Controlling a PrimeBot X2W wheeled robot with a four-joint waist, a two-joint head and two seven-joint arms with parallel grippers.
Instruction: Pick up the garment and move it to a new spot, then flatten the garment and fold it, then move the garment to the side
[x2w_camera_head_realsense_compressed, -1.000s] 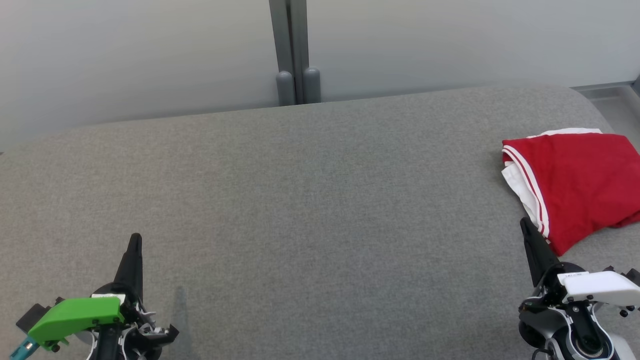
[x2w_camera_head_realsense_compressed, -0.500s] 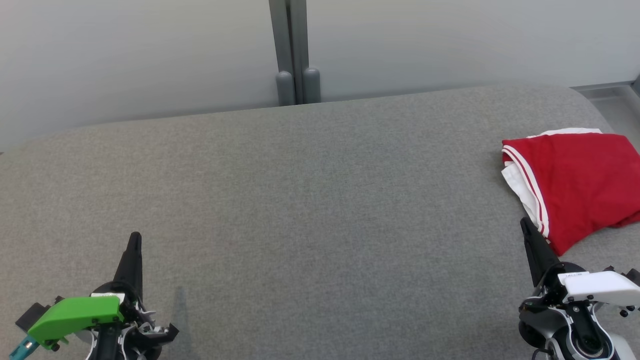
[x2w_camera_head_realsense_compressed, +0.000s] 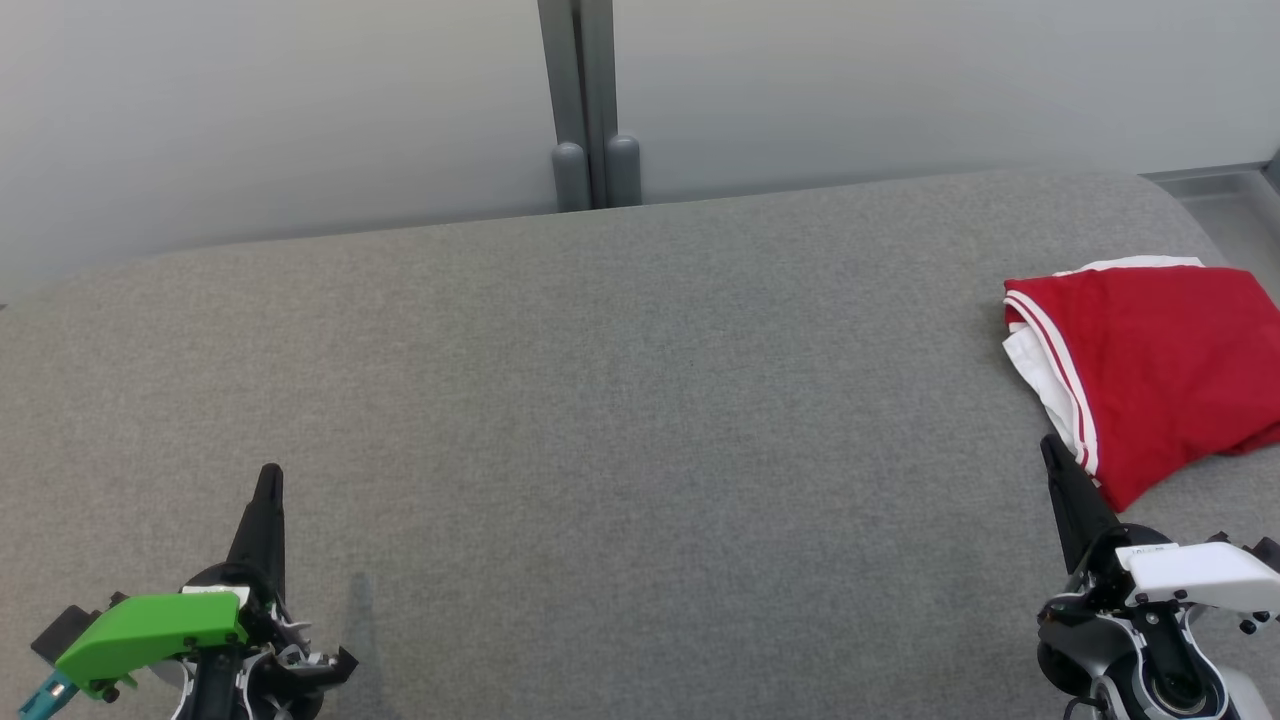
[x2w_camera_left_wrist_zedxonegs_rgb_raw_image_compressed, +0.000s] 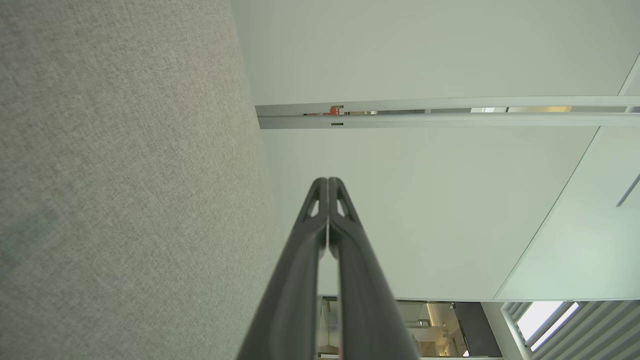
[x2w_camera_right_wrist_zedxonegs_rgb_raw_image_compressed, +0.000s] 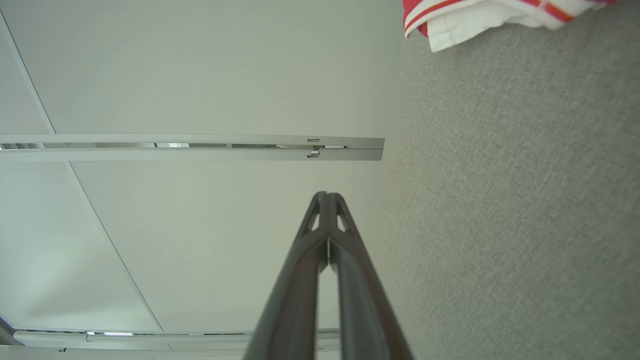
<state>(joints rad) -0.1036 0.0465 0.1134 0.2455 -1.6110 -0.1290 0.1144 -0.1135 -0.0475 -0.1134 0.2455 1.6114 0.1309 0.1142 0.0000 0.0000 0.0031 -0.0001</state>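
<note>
At near right: right claw (x2w_camera_head_realsense_compressed: 1048, 442) clenched, empty | garment (x2w_camera_head_realsense_compressed: 1160, 360), red with white trim, folded, lies just far-right of its tip at the tabletop's (x2w_camera_head_realsense_compressed: 640, 400) right side, striped hem running near-far | left claw (x2w_camera_head_realsense_compressed: 270, 472) clenched, empty, well apart at near left | judgement: right arm nearer, any reach goes far-right.

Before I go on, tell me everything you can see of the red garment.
The garment is soft red cloth with white, red-striped trim along its left edge and white fabric peeking out there and at the far side. It lies folded, slightly rumpled, on the right of the grey fabric surface, cut off by the head view's right edge. The shut right pincer sits just short of its near-left corner.
</note>
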